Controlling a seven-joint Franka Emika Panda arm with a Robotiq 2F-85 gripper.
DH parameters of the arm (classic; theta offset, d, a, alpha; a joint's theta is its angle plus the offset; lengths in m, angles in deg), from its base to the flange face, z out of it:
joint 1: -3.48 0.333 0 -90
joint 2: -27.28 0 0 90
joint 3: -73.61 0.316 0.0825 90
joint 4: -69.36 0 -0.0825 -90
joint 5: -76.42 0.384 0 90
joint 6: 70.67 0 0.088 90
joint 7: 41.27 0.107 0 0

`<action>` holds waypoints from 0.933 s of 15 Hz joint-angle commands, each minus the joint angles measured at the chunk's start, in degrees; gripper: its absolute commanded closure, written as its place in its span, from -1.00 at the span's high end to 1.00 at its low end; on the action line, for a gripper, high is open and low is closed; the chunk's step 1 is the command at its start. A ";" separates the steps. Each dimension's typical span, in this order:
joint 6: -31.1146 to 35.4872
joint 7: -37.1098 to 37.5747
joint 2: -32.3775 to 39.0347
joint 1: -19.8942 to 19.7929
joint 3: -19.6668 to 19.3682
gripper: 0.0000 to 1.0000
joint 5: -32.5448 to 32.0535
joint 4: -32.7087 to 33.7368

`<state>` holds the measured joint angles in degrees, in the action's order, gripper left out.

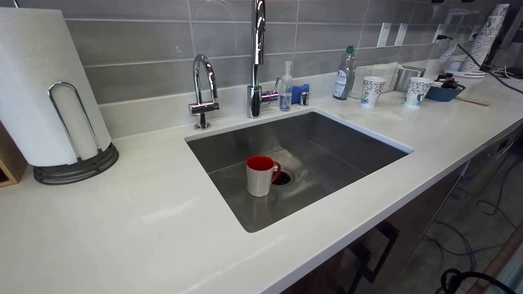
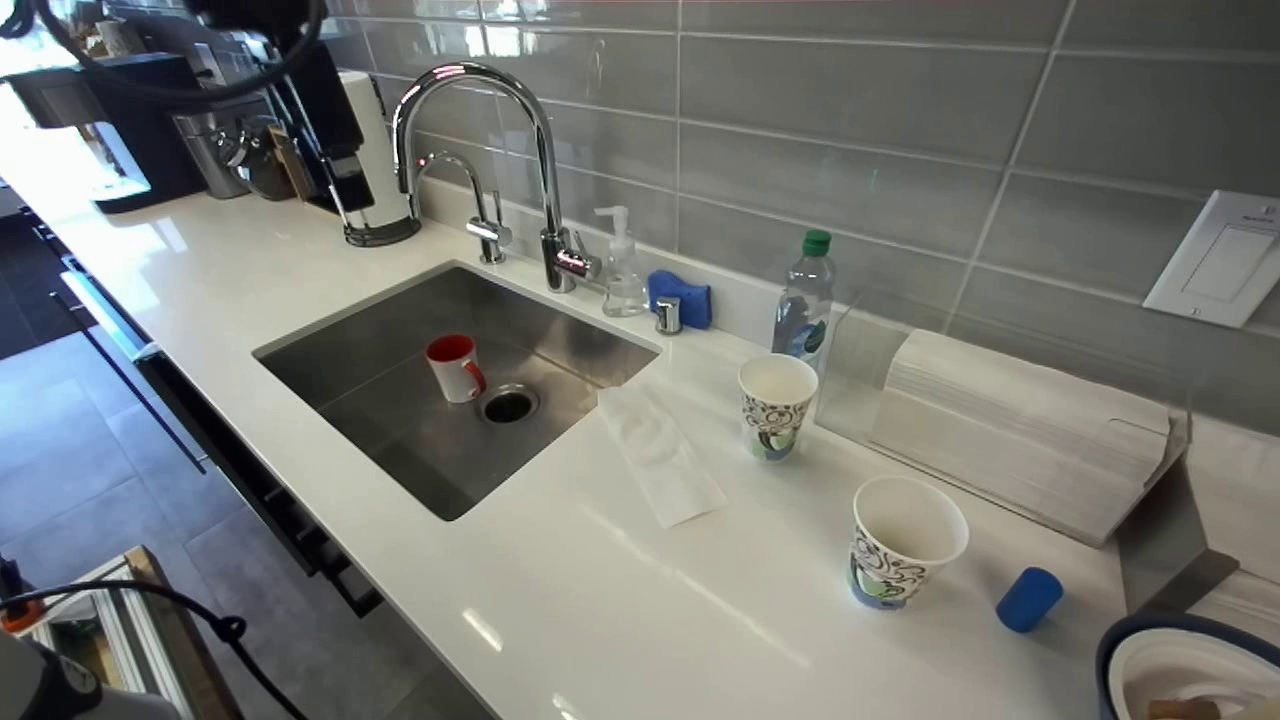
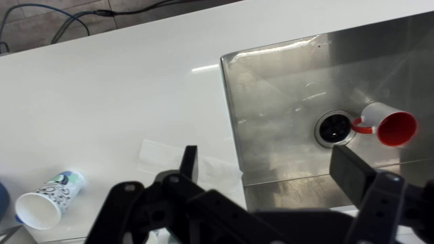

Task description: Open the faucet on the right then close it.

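Jaws spread wide, holding nothing, I hang above the countertop [image 3: 135, 101] and steel sink [image 3: 278, 101]. Behind it stands the tall chrome faucet [image 2: 550, 180], apparently not running, though its side handle [image 1: 270, 96] reads poorly. Opening seems due: next, reach and tip that handle.

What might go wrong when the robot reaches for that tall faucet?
Going for the tall chrome faucet, the open gripper might knock over the clear pump bottle close beside the faucet's side handle. It could also bump the shorter gooseneck faucet nearby. Once opened, the tall one might splash off the red-and-white mug in the sink.
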<state>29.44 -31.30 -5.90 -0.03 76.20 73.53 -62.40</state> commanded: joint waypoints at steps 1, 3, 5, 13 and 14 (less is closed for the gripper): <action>2.92 2.78 6.70 3.95 3.44 1.00 4.26 3.05; 8.29 4.57 10.90 5.08 4.89 1.00 5.19 4.93; 12.41 5.78 14.97 5.00 5.69 1.00 3.38 7.84; 22.02 -1.05 31.84 5.65 3.81 0.18 0.19 20.54; 23.87 -1.54 33.86 5.88 3.77 0.05 0.41 21.89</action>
<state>49.83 -30.99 21.07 4.85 80.56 75.01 -46.46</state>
